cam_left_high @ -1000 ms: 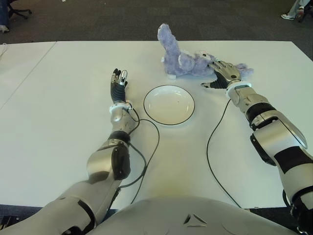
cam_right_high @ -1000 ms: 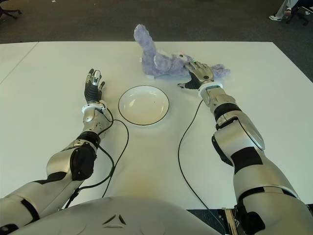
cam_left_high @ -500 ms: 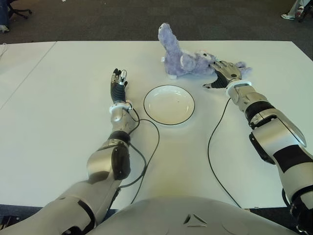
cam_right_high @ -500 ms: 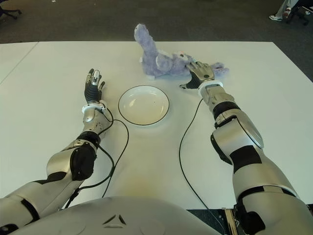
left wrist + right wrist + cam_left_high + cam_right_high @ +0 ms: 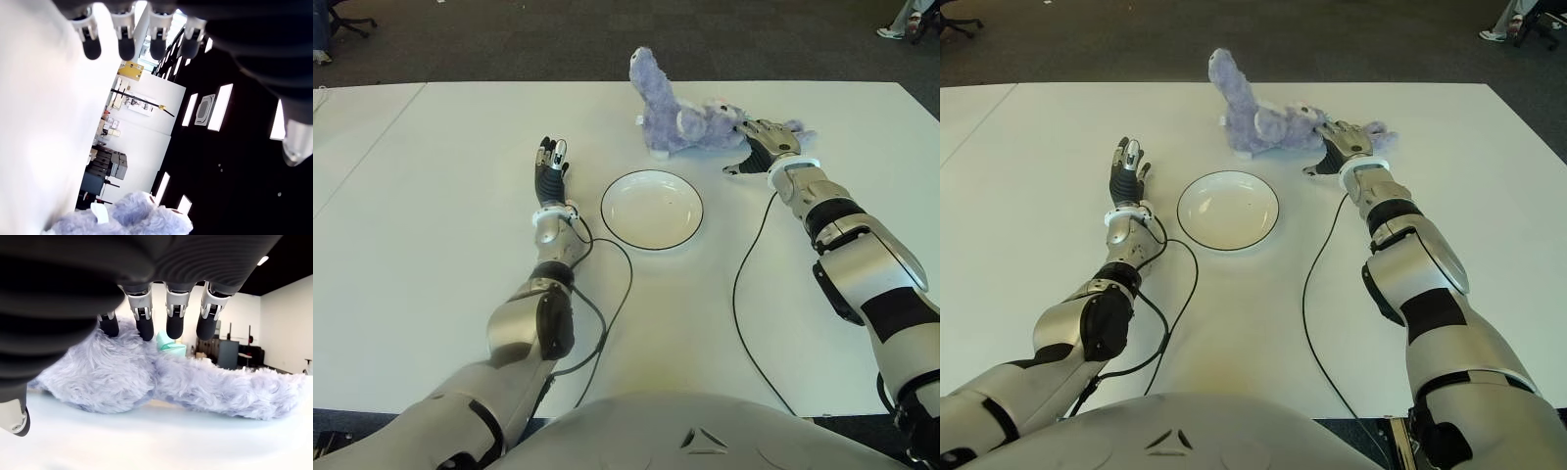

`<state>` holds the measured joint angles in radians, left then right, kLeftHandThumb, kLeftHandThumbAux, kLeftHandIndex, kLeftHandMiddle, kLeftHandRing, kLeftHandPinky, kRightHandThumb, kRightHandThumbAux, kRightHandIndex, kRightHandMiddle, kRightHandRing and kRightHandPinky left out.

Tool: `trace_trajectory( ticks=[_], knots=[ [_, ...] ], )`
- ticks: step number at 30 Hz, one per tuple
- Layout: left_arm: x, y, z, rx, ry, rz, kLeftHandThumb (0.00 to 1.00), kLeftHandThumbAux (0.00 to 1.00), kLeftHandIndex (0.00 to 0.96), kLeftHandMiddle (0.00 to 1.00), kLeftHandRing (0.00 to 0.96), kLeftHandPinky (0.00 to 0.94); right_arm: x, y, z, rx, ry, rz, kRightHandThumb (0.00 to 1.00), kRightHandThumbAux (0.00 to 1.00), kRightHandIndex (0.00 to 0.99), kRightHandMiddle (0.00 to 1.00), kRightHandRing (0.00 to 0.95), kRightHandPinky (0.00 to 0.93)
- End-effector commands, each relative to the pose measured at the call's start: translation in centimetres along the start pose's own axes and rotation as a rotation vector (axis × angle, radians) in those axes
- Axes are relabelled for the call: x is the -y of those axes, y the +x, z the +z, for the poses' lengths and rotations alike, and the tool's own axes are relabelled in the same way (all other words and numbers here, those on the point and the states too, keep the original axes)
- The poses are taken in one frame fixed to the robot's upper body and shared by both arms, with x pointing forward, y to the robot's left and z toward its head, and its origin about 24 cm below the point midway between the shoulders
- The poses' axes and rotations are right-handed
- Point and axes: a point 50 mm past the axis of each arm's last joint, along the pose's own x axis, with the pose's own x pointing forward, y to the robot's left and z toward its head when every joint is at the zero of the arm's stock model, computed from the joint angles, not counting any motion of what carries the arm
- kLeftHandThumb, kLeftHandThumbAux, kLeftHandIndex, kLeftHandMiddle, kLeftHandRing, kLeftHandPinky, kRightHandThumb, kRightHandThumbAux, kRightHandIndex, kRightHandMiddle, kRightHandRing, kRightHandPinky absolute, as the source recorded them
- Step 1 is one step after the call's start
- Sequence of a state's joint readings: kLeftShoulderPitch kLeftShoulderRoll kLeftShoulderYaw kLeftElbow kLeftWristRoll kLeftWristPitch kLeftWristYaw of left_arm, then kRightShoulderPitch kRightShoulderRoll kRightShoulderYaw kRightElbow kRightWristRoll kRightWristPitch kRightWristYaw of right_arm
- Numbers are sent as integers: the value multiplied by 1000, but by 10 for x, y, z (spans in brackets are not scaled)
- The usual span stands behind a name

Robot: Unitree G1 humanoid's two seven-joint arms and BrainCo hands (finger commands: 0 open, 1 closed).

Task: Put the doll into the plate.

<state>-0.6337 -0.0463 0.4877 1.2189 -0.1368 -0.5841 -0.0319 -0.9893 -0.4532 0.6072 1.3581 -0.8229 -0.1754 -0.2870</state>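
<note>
The doll (image 5: 683, 121), a purple plush animal, lies on the white table (image 5: 431, 245) behind the plate, with one limb sticking up. The white plate (image 5: 651, 209) with a dark rim stands empty at the table's middle. My right hand (image 5: 757, 145) is at the doll's right end, palm down. In the right wrist view its fingers (image 5: 175, 325) are spread over the fur of the doll (image 5: 122, 377) and do not close on it. My left hand (image 5: 549, 164) shows left of the plate, fingers straight and holding nothing.
A black cable (image 5: 736, 294) runs over the table along my right arm, and another (image 5: 619, 284) loops by my left arm. A second white table (image 5: 352, 127) adjoins on the left. Dark carpet lies beyond the far edge.
My right hand has edged a little farther along the doll's right end, and that end of the doll has shifted slightly back. The left hand and the plate have not moved.
</note>
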Motion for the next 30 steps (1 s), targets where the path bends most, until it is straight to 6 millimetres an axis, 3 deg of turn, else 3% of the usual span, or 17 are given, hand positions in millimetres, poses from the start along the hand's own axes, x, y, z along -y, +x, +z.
trace_trajectory(
  ticks=[1,17,30],
  knots=[
    [-51,-77,-91,-448,2,174,0,481,16,42,25,20,4,1,-6,-31,-30,13,223,510,28,0,0,0],
    [-51,-75,-91,-461,19,174,0,468,10,33,19,24,69,12,-13,-23,-46,-205,239,423,0,0,0,0],
    [-52,-75,-91,-461,41,165,0,473,5,31,18,20,92,16,-10,-36,22,-275,218,397,0,0,0,0]
  ],
)
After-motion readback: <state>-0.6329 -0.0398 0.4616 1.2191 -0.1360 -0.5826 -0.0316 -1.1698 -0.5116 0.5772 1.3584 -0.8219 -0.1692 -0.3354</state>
